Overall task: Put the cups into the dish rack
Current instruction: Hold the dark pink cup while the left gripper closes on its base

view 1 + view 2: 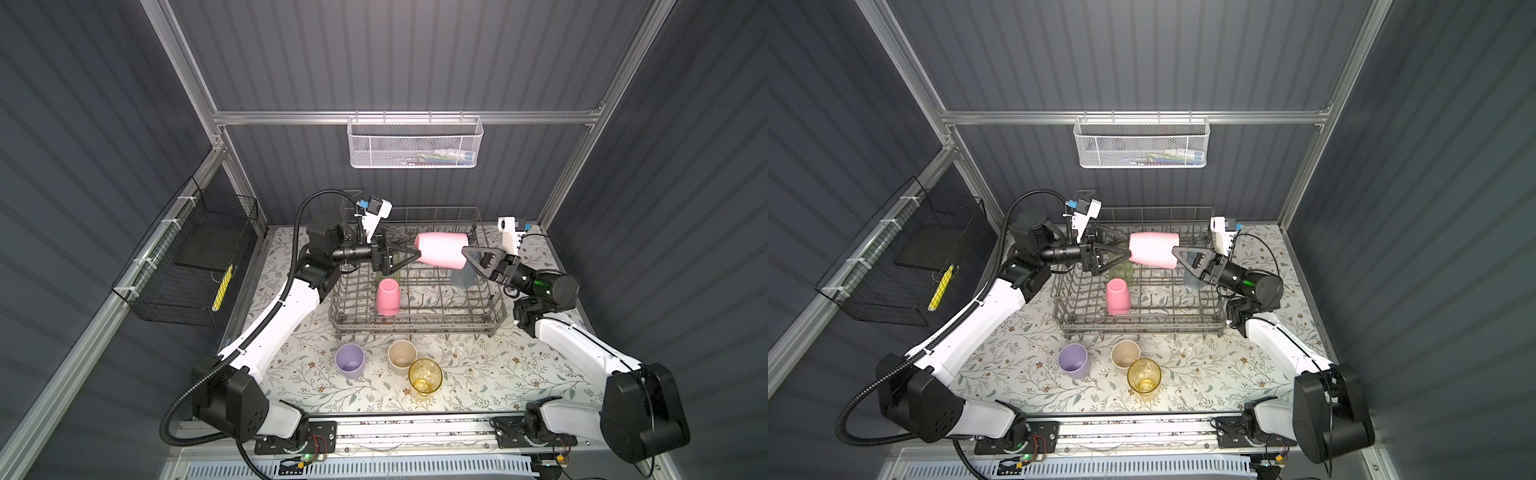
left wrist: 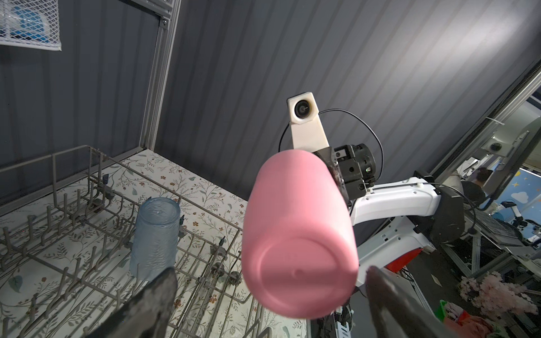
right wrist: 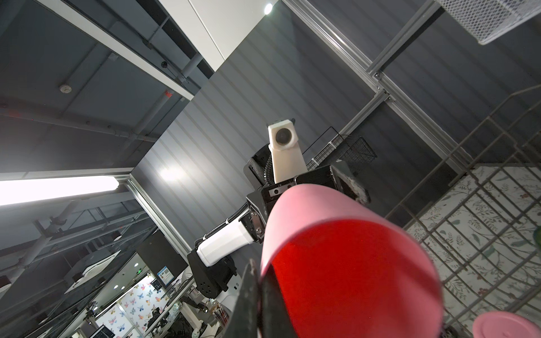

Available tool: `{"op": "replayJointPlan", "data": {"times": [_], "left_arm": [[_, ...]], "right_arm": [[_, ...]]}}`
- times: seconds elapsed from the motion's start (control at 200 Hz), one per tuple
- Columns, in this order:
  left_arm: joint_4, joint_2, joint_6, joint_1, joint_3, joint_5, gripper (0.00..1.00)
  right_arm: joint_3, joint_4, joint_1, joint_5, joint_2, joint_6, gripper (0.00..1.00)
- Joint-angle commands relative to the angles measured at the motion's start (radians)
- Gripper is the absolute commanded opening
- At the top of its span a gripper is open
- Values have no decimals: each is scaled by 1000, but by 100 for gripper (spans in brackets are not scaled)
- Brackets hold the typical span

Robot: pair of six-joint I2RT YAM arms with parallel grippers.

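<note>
My right gripper (image 1: 466, 252) pinches the sideways pink cup (image 1: 440, 248) by its rim, above the dish rack (image 1: 419, 328). My left gripper (image 1: 413, 254) is spread wide at the cup's base, gripping nothing.

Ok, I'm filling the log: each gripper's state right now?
Left gripper: open, at the base of the sideways opaque pink tumbler.
Right gripper: shut on that tumbler's rim.

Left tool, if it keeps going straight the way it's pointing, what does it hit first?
The base of the opaque pink tumbler, which the right tool holds sideways by its rim above the grey wire dish rack. The open left tool looks almost at it; depth is unclear.
</note>
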Motion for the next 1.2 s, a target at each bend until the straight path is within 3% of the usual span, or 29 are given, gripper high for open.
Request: {"op": "replayJointPlan", "data": {"times": [0.0,0.605,1.196], "left_arm": [[28,13,-20,6,25,55,100],[-20,1,27,5,12,118,93],[-37,-13,45,6,6,111,74]], "right_arm": [[35,28,31,-25,14,-14,0],[110,8,77,-30,83,-27,0],[133,28,89,-31,116,-15,0]]}}
